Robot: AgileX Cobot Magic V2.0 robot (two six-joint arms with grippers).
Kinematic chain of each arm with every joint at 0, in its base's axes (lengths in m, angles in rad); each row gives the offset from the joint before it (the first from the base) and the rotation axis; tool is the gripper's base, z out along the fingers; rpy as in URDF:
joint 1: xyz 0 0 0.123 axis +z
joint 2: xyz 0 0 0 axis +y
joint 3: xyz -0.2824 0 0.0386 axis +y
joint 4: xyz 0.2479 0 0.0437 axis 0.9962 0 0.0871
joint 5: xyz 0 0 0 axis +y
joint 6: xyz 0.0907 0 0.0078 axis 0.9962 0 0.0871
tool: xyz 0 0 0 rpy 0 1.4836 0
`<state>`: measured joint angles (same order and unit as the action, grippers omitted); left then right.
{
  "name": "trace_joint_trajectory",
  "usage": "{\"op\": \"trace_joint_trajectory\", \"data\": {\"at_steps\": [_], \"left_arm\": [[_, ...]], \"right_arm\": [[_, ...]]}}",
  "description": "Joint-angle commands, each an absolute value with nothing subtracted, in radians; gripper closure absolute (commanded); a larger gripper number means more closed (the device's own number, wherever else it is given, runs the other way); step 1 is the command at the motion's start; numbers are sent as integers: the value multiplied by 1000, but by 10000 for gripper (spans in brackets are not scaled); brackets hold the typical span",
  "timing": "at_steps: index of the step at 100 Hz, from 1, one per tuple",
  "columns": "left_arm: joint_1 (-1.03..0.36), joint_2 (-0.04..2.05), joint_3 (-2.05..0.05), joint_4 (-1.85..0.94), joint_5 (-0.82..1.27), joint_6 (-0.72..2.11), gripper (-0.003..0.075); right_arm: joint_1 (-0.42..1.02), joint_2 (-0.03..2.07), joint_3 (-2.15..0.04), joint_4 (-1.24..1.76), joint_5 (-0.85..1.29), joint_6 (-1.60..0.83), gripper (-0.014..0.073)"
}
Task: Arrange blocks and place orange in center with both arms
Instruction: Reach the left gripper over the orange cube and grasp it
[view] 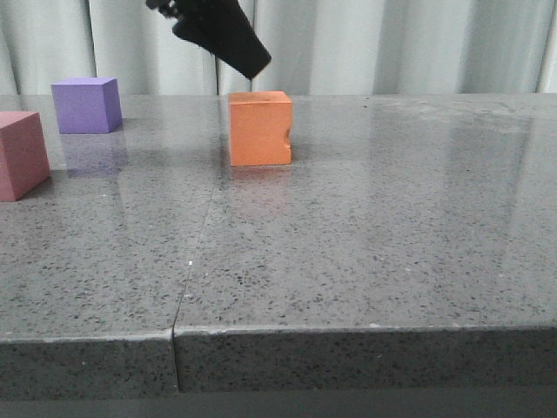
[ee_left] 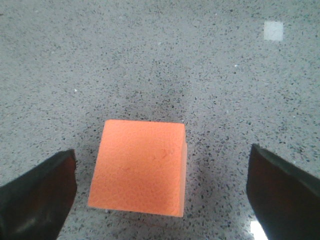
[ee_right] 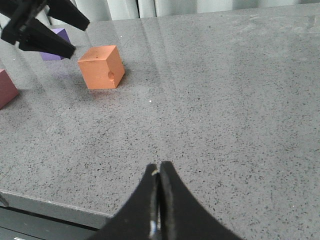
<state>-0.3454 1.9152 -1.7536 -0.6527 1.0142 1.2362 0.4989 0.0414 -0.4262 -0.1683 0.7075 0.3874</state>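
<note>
The orange cube (view: 259, 128) with a notch on its right edge stands on the table near the middle. It also shows in the left wrist view (ee_left: 139, 166) and the right wrist view (ee_right: 101, 67). My left gripper (view: 252, 65) hangs just above it, open and empty, its fingers (ee_left: 37, 195) wide apart on either side of the cube without touching it. The purple cube (view: 85, 104) sits at the far left. The pinkish-red cube (view: 19, 155) sits at the left edge, nearer. My right gripper (ee_right: 159, 169) is shut and empty near the table's front edge.
The grey speckled table (view: 365, 226) has a seam (view: 196, 252) running from front to back left of the middle. Pale curtains (view: 392, 43) hang behind the far edge. The table's front edge (view: 348, 329) is close to the camera.
</note>
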Motion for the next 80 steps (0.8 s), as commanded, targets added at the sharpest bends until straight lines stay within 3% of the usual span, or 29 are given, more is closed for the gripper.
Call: {"op": "trace_joint_trajectory", "data": {"at_steps": [1,80], "left_arm": [[-364,1882,-1788,-706,956,1236,62],[-375,1978,-1786,-708,904,1236,62]], "right_arm": [[494,54,-448,-189,634,382,661],[494,54,-448,-189,634,382,661]]}}
